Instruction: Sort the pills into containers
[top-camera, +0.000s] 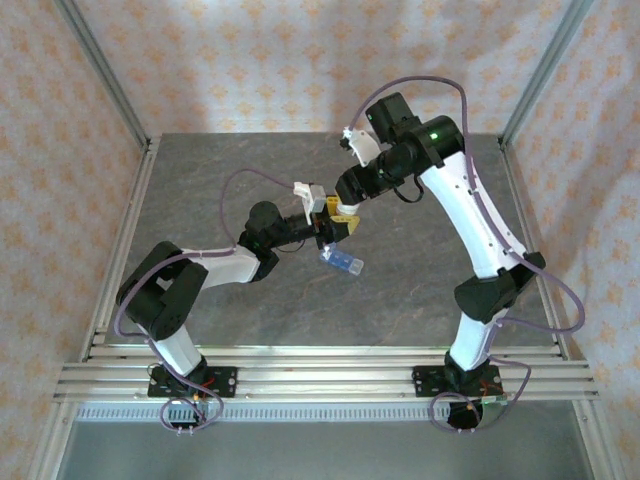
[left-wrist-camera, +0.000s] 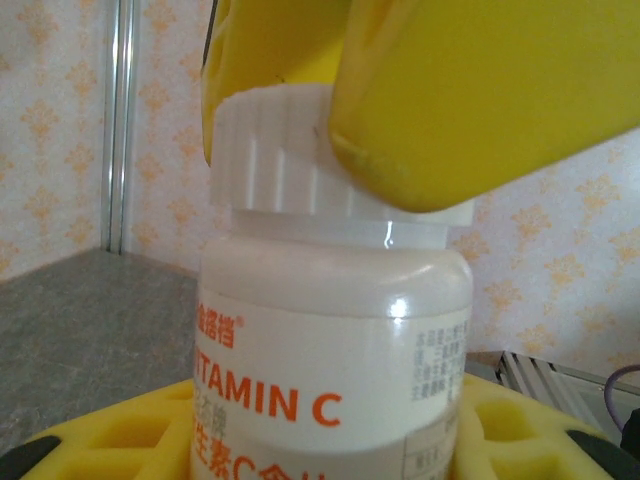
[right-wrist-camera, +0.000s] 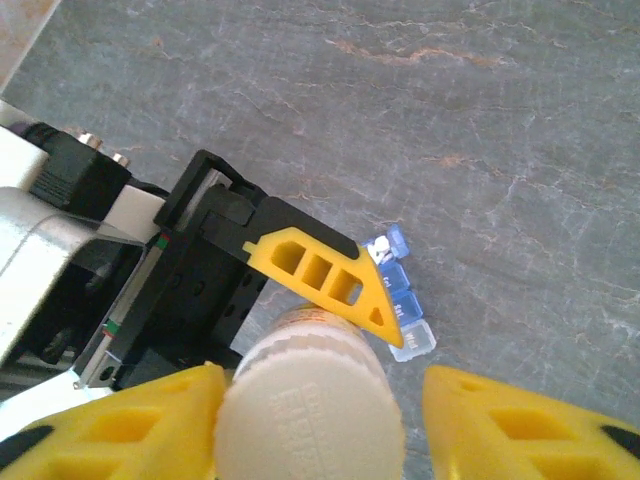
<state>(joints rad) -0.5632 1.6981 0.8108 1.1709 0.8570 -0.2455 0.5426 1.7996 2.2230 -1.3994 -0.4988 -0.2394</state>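
**Q:** Since no pill reaches a compartment with the lid on, what do you list up there?

**Operator:** Item one, bottle (left-wrist-camera: 330, 330): round, white opaque plastic with a glossy shoulder and an orange-lettered vitamin C label. I have it upright in my left hand (top-camera: 326, 230), which is clamped on its lower body. It looks held clear of the desk (right-wrist-camera: 500, 120), so the other arm can work at the top.

Item two, cap (left-wrist-camera: 300, 150): white, ribbed round the rim for grip, seated on the neck. My right hand (right-wrist-camera: 318, 390) straddles it from above. One of its yellow fingers (right-wrist-camera: 130, 420) touches the ribs. The other shows a sliver of desk beside the cap, so I log that hand as open around it, not yet gripping.

**Q:** And the container?

**Operator:** Item three, pill box (right-wrist-camera: 402, 300): a small translucent blue strip of compartments in hard plastic. It lies flat on the grey, veined desk, just beside the two hands, which I judge near enough for pouring. There is something white at its far end; I cannot tell whether it is a pill or a lid tab.

**Q:** Handling note?

**Operator:** The bottle wall is smooth, so I judge a twist at the cap may spin it in the left hand.
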